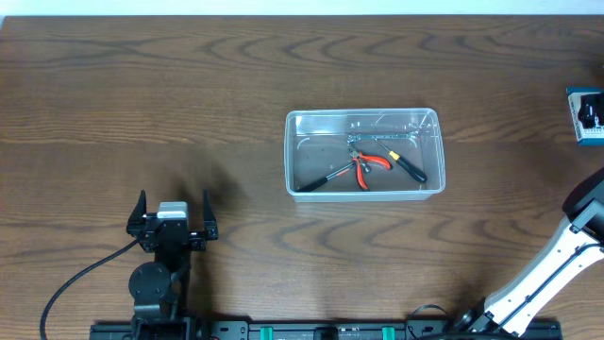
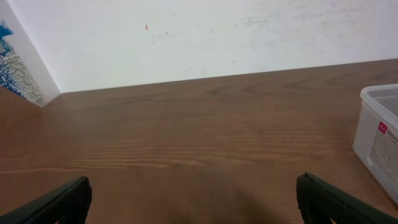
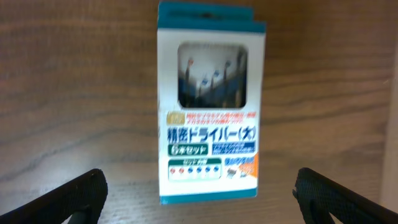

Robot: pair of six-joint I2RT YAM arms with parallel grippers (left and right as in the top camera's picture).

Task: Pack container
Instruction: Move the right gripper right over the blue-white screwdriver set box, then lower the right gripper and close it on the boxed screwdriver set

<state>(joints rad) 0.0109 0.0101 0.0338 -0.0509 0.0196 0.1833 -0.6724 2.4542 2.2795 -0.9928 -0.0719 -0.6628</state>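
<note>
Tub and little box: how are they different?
The tub is see-through plastic; the box is printed blue and white with writing. The tub looks much bigger than the box. The tub is open on top with hand tools lying inside; the box is closed, with only a small window. The tub sits mid-table; the box lies near the right edge. Both are rectangular and rest on the wooden table.

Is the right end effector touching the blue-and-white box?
Apart. The right wrist view shows the right end effector open, its fingers on either side of the blue-and-white box, with bare table between each finger and the box edges.
</note>
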